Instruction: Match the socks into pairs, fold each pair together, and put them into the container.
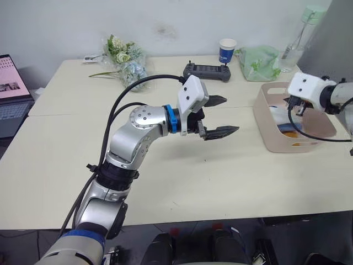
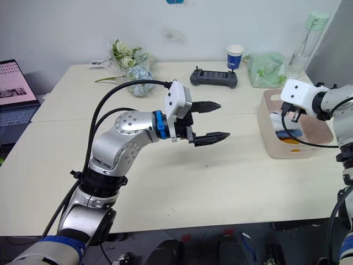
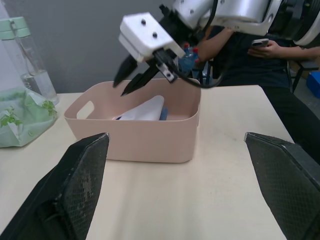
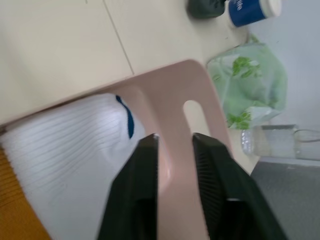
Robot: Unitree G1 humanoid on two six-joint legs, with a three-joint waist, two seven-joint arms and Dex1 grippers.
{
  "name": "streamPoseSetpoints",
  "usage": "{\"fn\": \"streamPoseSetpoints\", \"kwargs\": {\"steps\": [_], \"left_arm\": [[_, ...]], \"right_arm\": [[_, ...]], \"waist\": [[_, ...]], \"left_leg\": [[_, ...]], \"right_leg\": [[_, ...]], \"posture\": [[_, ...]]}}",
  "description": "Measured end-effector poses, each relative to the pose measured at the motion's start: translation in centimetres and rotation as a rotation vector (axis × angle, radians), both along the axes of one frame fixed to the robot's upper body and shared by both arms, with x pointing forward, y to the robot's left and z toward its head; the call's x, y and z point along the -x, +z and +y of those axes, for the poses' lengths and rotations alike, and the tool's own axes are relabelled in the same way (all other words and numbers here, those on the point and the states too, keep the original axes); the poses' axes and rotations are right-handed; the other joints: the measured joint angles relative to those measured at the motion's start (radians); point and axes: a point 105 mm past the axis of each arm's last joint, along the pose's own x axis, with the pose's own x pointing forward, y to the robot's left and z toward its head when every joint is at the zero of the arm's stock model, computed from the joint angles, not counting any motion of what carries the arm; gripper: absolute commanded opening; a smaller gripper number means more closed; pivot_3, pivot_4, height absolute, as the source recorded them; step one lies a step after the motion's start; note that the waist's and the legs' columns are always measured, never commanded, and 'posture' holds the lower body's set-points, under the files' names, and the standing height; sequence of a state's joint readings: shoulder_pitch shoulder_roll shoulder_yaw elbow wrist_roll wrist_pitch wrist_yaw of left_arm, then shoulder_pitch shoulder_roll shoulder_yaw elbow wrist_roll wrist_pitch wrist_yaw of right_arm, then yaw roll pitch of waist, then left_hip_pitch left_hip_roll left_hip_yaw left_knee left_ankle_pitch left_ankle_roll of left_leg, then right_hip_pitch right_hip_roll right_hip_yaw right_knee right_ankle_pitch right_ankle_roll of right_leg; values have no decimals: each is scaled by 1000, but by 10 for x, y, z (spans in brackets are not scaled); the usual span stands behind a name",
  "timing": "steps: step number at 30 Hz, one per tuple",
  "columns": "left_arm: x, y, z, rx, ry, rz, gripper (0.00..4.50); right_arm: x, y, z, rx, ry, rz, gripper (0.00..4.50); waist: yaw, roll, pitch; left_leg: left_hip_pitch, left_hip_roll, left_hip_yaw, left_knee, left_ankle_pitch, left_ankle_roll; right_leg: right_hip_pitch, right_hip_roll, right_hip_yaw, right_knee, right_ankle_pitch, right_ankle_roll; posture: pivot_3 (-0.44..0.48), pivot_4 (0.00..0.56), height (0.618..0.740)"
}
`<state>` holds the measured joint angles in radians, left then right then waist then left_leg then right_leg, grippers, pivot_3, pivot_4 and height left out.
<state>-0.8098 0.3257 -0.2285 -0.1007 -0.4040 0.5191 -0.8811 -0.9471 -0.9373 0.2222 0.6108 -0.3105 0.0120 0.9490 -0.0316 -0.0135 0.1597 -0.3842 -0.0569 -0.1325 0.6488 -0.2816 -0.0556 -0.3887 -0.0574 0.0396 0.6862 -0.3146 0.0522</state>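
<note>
The container (image 1: 265, 118), a pale pink basket, stands at the table's right side. Inside it lie a white sock (image 4: 65, 150), a bit of blue sock (image 3: 164, 114) and a mustard-orange sock (image 4: 10, 200). My right gripper (image 1: 292, 107) hangs over the basket's far end, just above the rim. Its fingers (image 3: 131, 75) point down with a narrow gap and nothing between them. My left gripper (image 1: 229, 115) is raised above the middle of the table, pointing toward the basket, wide open and empty.
A translucent green bag (image 1: 258, 62), a paper cup (image 1: 226, 49), a black controller (image 1: 207, 70) and a bottle (image 1: 300, 33) stand along the back. Artificial flowers (image 1: 126, 58) lie at the back left, and a laptop (image 1: 11, 88) is at far left. A seated person (image 3: 260, 55) is beyond the basket.
</note>
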Motion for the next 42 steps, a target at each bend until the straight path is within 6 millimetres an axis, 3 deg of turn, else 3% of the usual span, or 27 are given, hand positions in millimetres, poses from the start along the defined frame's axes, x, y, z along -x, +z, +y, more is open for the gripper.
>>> {"fn": "streamPoseSetpoints", "kwargs": {"steps": [8, 18, 23, 28, 31, 33, 36, 42], "left_arm": [[0, 0, 1, -6, 16, 2, 4500], [0, -9, 5, -11, 25, 24, 4500], [2, -7, 7, -17, 28, 5, 4500], [-7, -7, 38, -51, 113, -4, 4500], [-13, -14, 66, -63, 212, -7, 4500], [-18, -23, 84, -64, 290, -2, 4500], [-22, -40, 114, -31, 422, 38, 4500], [-6, -82, 169, -18, 679, 102, 4500]], "right_arm": [[0, -55, -14, 70, -29, 162, 14], [1, -61, -19, 66, -37, 191, 14], [-2, -45, -22, 66, -45, 146, 14], [-2, 17, -24, 24, -41, -28, 14], [-3, 44, 10, -98, 65, -142, 393], [0, 46, 43, -245, 153, -179, 905], [15, 18, 96, -491, 265, -123, 1966], [55, -36, 161, -842, 296, 38, 4071]], "waist": [[-4, 0, 0], [-4, 0, 0], [-4, 0, 0], [-11, 0, 0], [-23, 0, 0], [-27, 0, 0], [-24, 0, 0], [-11, 0, 0]], "left_leg": [[0, 0, 1, 0, 0, 0], [1, 0, 0, 0, 0, 0], [0, 0, 0, 0, 0, 0], [1, 1, 0, -1, 0, 0], [2, 2, 0, -2, 0, 0], [2, 3, -1, -2, 0, 0], [0, 4, -3, 0, 0, 0], [0, 1, -4, 1, 0, 0]], "right_leg": [[0, 0, 1, 1, 0, 0], [0, 0, 0, 1, 0, 0], [0, 0, 0, 1, 0, 0], [-1, 1, 1, 1, 0, 0], [0, 1, 1, 1, 0, 0], [0, 1, 0, 2, 0, 0], [-1, 1, -1, 2, 0, 0], [-1, -3, 0, 2, 0, 0]], "posture": [[0, 150, 740], [0, 150, 740], [0, 150, 740], [0, 150, 740], [0, 150, 740], [0, 150, 740], [0, 150, 740], [0, 150, 740]]}}
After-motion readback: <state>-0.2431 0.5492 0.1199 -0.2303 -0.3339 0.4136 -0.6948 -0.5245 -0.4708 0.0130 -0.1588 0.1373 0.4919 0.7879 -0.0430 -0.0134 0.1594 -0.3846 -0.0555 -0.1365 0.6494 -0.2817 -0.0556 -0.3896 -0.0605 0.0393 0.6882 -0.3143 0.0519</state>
